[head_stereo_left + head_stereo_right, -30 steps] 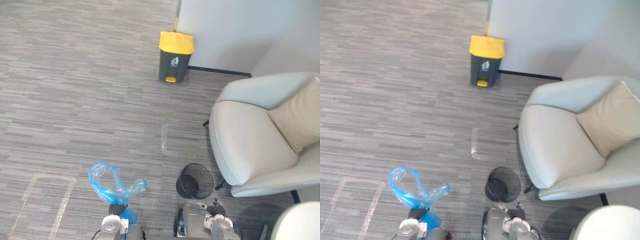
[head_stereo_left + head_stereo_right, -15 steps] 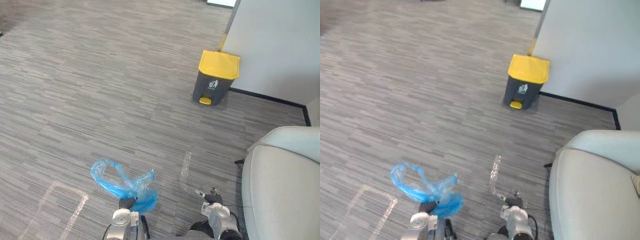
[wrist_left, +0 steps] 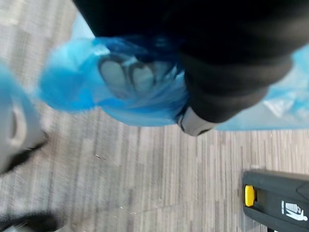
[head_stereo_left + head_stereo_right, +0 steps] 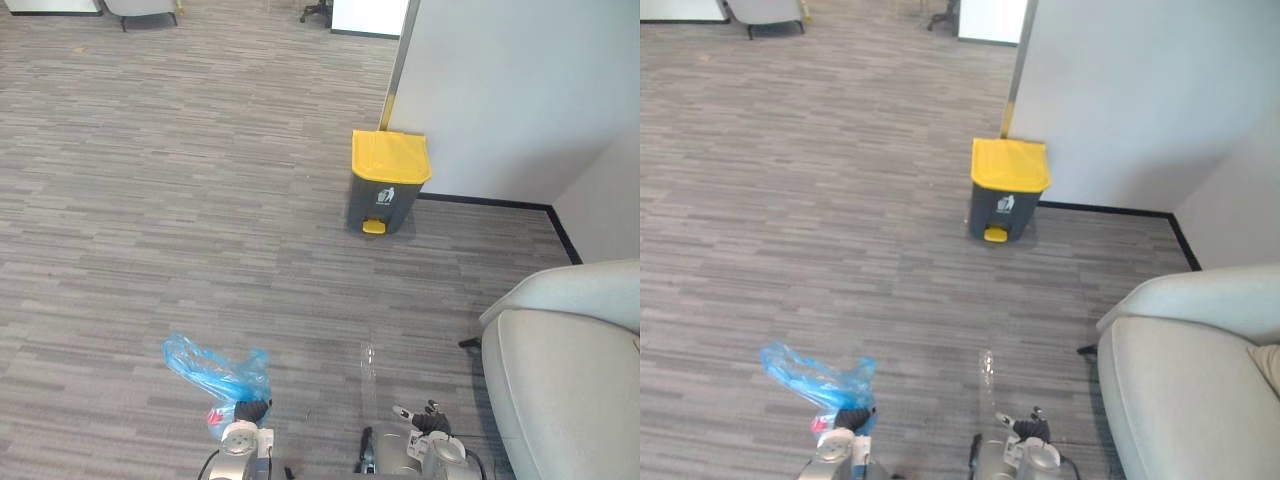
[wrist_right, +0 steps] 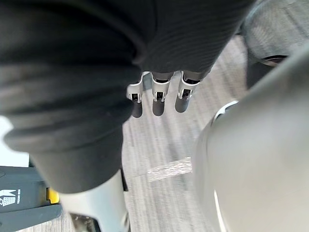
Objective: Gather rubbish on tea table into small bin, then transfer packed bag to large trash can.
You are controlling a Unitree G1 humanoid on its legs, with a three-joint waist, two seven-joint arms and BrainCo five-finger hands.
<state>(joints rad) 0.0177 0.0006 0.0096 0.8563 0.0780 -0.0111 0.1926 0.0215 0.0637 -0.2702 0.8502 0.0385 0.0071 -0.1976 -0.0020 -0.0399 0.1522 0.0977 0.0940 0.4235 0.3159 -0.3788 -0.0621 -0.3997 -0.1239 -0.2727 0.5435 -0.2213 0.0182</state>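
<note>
A crumpled blue plastic bag [image 4: 213, 371] hangs low over the carpet at the lower left, with something pink showing through near its bottom. My left hand [image 4: 246, 410] is shut on its gathered top. In the left wrist view the blue bag [image 3: 72, 87] is wrapped over the curled fingers [image 3: 130, 76]. The large trash can [image 4: 387, 181], dark grey with a yellow lid and a yellow pedal, stands shut against the white wall ahead, well beyond the bag. My right hand [image 4: 430, 418] hangs at the lower right, its fingers [image 5: 159, 94] straight and holding nothing.
A pale grey armchair [image 4: 570, 370] fills the lower right, close beside my right hand. A white wall [image 4: 510, 90] with a black skirting runs behind the trash can. Grey striped carpet [image 4: 150, 200] spreads to the left and ahead, with a pale tape mark [image 4: 368, 358] on it.
The camera has swung, so the small black bin has left the picture, only a corner of the cushion still shows and the trash can now sits near the middle. The bag stays in my left hand.
</note>
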